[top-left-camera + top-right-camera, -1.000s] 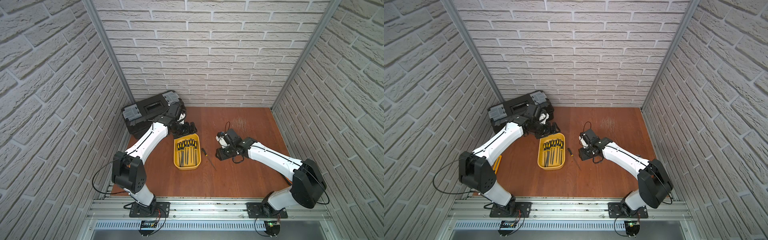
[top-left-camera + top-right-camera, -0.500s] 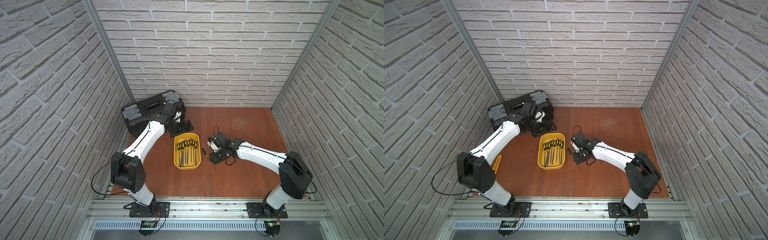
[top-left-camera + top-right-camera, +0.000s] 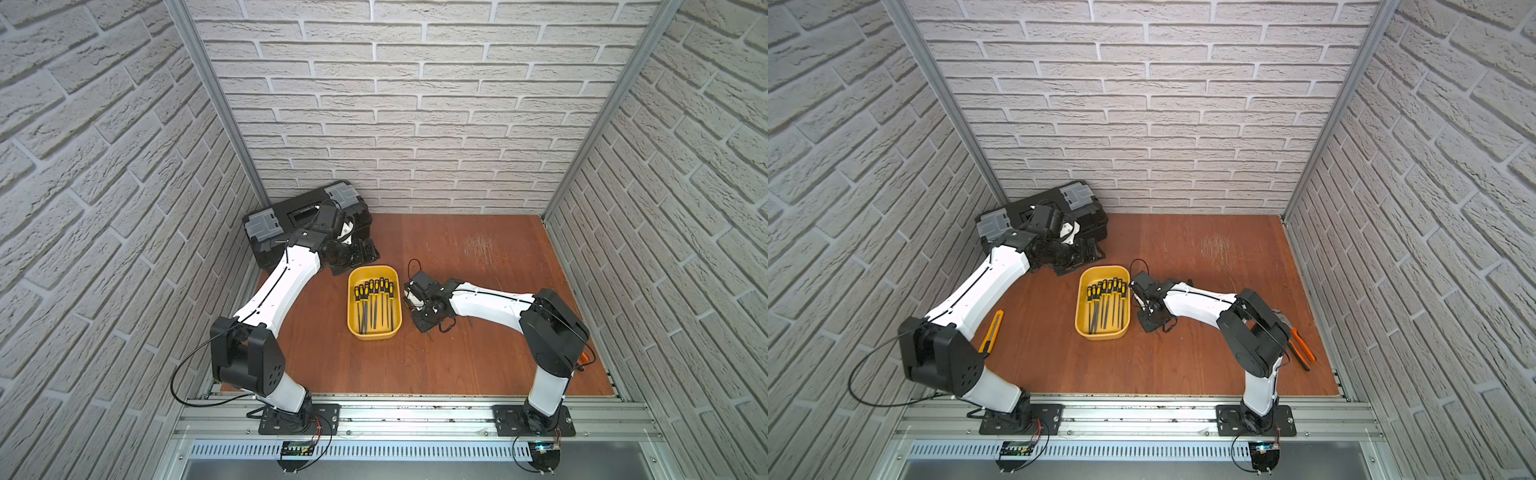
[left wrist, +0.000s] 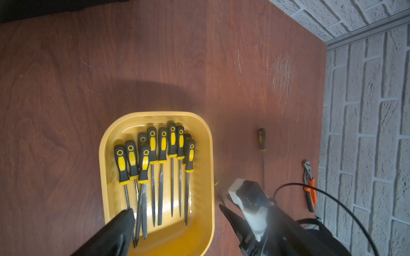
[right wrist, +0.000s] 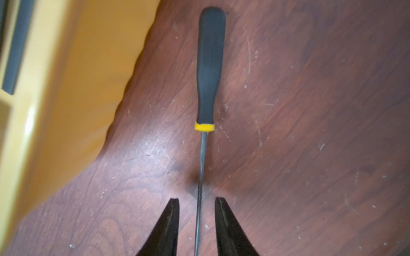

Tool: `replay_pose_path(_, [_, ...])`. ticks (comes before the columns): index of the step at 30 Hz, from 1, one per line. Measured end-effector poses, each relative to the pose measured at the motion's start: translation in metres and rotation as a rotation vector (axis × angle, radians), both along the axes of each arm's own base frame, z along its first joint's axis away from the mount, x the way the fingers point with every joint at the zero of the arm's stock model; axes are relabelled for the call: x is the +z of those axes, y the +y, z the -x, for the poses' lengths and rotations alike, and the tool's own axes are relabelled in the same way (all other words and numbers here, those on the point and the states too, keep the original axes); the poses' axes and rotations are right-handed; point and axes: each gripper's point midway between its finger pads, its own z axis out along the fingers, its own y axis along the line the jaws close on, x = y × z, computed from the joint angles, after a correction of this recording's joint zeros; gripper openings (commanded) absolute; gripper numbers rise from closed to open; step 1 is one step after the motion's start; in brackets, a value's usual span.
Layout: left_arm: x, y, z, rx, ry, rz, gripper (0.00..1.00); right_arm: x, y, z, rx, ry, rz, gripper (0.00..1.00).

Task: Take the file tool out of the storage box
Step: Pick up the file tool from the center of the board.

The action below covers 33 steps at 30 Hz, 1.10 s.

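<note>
**Right hand (image 5: 196,200) moves in over the loose file (image 5: 209,66)**

Swinging leftward since a second ago, the right arm (image 3: 490,305) now sits just beside the storage box (image 3: 374,334). Farthest left, a yellow utility knife (image 3: 992,330) lies on the worktop (image 3: 478,361). A black toolbox (image 3: 268,249) fills the back corner. The left hand (image 3: 359,259) hovers before it, released and empty. Spare files (image 4: 163,144) lie inside the box, handles toward the back wall. Just right of the box wall, the file lies flat on the worktop, outside the box. Its long axis runs back to front, handle rearward. The right hand straddles its shaft, fingers (image 5: 172,217) apart, touching neither side. A second file (image 4: 261,139) and orange pliers (image 3: 1302,349) lie farther right.
</note>
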Motion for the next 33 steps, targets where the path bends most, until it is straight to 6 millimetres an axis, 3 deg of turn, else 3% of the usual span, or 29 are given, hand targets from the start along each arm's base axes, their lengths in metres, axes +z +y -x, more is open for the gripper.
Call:
replay_pose_path(16, [-0.003, 0.002, 0.004, 0.002, 0.008, -0.003, 0.98, -0.012, -0.003, 0.002, 0.002, 0.012, 0.038, 0.20])
replay_pose_path(27, [-0.005, 0.003, 0.005, 0.002, 0.014, -0.004, 0.98, -0.013, -0.002, 0.002, 0.002, 0.010, 0.039, 0.03])
replay_pose_path(33, [-0.005, 0.003, 0.005, 0.002, 0.012, -0.004, 0.99, -0.013, -0.002, 0.002, -0.011, 0.010, 0.038, 0.03])
